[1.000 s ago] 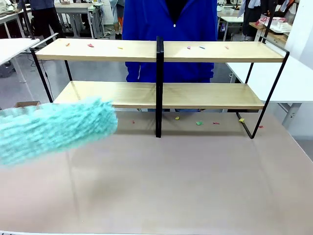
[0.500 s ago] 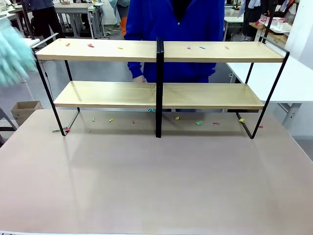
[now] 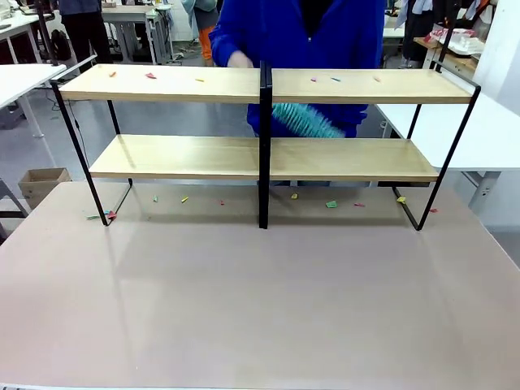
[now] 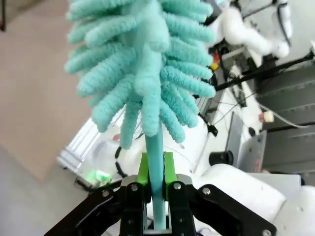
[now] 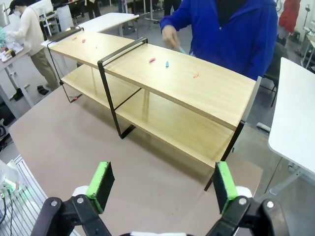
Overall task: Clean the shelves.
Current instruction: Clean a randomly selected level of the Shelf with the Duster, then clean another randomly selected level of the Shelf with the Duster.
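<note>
The left pincer (image 4: 156, 169) is clamped on the stem of a teal duster (image 4: 142, 64) standing straight past its tips, and the right pincer (image 5: 162, 184) gapes apart with the shelves (image 5: 187, 83) ahead and below it, so a good pass would sweep along each board, pushing the scraps (image 5: 166, 63) off one end.

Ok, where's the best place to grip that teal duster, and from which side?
By its thin straight handle, just below the fluffy head, coming from the handle's end with a pad on either side. The left claw grips it so; the head is wide, soft and would likely squash.
</note>
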Motion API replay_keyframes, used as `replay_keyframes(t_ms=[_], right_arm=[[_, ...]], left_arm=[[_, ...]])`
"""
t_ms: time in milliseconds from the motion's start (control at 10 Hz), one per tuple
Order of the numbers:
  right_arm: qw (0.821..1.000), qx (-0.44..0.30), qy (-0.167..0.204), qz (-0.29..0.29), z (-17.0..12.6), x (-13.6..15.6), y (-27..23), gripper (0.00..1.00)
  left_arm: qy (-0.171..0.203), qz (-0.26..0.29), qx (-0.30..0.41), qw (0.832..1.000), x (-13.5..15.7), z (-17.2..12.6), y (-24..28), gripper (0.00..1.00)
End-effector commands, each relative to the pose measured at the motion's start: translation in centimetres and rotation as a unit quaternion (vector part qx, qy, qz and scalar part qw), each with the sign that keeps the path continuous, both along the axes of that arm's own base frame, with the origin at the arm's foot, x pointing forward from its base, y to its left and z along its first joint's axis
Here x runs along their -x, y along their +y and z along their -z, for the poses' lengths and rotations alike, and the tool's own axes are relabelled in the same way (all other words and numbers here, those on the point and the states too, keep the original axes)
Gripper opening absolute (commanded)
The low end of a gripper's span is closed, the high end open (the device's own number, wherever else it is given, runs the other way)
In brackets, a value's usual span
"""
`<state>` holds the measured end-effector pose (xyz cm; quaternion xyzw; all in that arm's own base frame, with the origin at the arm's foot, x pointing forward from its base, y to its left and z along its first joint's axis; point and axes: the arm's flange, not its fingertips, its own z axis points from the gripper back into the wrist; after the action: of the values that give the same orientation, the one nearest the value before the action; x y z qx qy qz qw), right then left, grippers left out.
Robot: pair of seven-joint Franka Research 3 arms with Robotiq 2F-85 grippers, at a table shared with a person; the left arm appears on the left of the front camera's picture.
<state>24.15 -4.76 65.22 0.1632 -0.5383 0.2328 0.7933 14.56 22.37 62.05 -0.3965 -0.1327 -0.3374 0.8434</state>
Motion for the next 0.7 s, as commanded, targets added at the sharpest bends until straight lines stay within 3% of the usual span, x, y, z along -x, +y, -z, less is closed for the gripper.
replay_keyframes(t_ms=[0,600], right_arm=[[1.000,-0.001,0.000,0.000,-0.05,-0.03,0.09,1.00],[1.000,-0.001,0.000,0.000,-0.05,-0.03,0.09,1.00]], left_arm=[[-0.020,0.035,-0.015,0.999,1.05,-0.63,-0.60,0.13],[-0.020,0.035,-0.015,0.999,1.05,-0.63,-0.60,0.13]])
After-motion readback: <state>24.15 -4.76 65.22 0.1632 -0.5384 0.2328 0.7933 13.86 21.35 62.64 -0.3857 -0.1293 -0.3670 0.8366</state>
